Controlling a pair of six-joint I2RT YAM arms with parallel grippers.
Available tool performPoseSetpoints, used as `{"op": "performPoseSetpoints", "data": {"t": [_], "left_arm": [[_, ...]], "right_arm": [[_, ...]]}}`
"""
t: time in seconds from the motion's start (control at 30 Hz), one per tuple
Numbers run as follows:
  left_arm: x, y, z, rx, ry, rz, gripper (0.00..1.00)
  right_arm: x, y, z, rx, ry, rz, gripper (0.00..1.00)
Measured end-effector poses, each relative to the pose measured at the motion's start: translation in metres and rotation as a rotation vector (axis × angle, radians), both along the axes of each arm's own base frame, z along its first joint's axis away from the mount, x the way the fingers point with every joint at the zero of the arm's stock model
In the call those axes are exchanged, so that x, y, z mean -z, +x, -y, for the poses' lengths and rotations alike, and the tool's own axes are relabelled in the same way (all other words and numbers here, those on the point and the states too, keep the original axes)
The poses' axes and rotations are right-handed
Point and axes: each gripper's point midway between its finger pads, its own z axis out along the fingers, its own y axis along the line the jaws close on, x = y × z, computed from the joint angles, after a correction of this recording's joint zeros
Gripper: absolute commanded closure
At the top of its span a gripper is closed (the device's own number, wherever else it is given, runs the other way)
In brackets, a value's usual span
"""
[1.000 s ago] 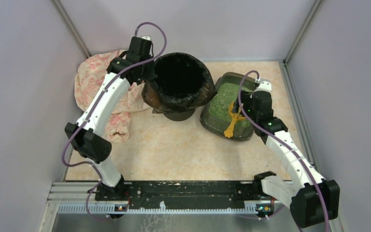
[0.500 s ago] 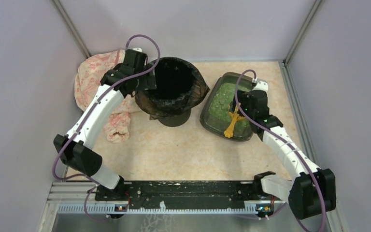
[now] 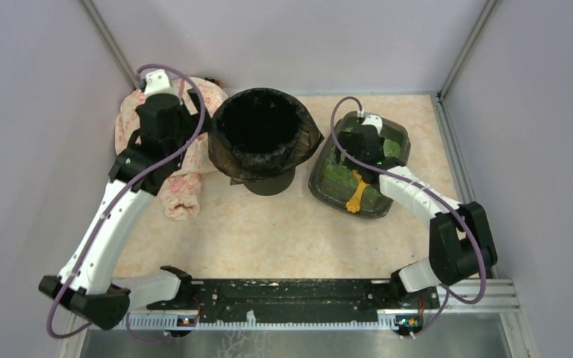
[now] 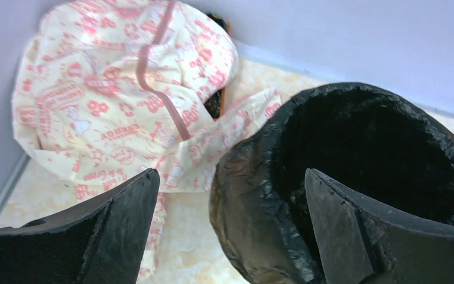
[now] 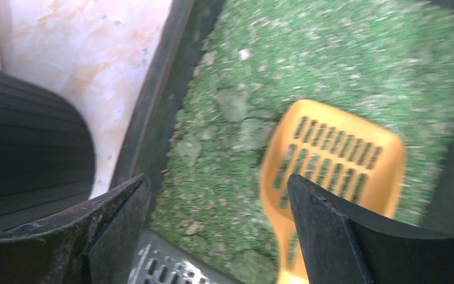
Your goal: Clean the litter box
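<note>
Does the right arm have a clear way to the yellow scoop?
Probably yes: the right hand hangs open above the scoop, which lies uncovered in the litter box, with nothing between them.

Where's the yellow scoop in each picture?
Top external: the scoop lies in the litter box, right of middle.
Left wrist: not in it.
Right wrist: scoop right of centre, on green granules.
Shared landmark: the litter box links top and right wrist; the bin links top and left wrist.
</note>
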Motion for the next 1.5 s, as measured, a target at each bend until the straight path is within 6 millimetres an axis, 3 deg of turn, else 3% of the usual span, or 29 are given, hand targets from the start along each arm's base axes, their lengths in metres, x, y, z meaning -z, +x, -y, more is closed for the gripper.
{"op": "performPoseSetpoints", "data": {"t": [0.13,0.27,0.33,0.5,0.7,0.93,1.0,1.07,1.13,1.17,1.23,1.3,1.5], "left_arm": [[0.003,-0.016,-0.019,-0.048,0.026,0.05,0.04],[0.036,-0.014,-0.023,-0.065,0.08,-0.005,0.04],[0.048,-0.011,-0.022,-0.061,0.093,-0.036,0.04],[0.052,-0.008,-0.022,-0.051,0.082,-0.037,0.04],[0.051,-0.008,-0.021,-0.043,0.072,-0.026,0.04],[0.052,-0.007,-0.016,-0.015,0.059,-0.025,0.05],[0.052,-0.007,-0.015,-0.01,0.057,-0.026,0.05],[0.052,-0.007,-0.015,-0.007,0.057,-0.027,0.05],[0.053,-0.007,-0.015,-0.006,0.057,-0.028,0.05],[0.056,-0.007,-0.015,-0.004,0.056,-0.031,0.05],[0.056,-0.007,-0.016,-0.004,0.056,-0.031,0.05],[0.056,-0.007,-0.015,-0.003,0.054,-0.03,0.05],[0.055,-0.005,-0.015,0.009,0.043,-0.025,0.05]], "right_arm": [[-0.024,-0.005,0.031,0.112,-0.103,0.059,0.04],[-0.06,-0.009,0.071,0.281,-0.205,0.102,0.02],[-0.064,-0.01,0.086,0.345,-0.223,0.106,0.02],[-0.031,-0.015,0.109,0.425,-0.274,0.02,0.02],[0.045,-0.026,0.13,0.464,-0.353,-0.172,0.03],[0.062,-0.026,0.139,0.499,-0.294,-0.195,0.06],[0.077,-0.028,0.142,0.508,-0.224,-0.205,0.11],[0.079,-0.027,0.143,0.517,-0.167,-0.19,0.23],[0.079,-0.026,0.143,0.519,-0.146,-0.179,0.45],[0.079,-0.026,0.149,0.536,-0.134,-0.179,0.63],[0.079,-0.028,0.151,0.533,-0.156,-0.184,0.77],[0.078,-0.028,0.153,0.516,-0.162,-0.187,0.83],[0.074,-0.027,0.147,0.445,-0.222,-0.197,0.84]]}}
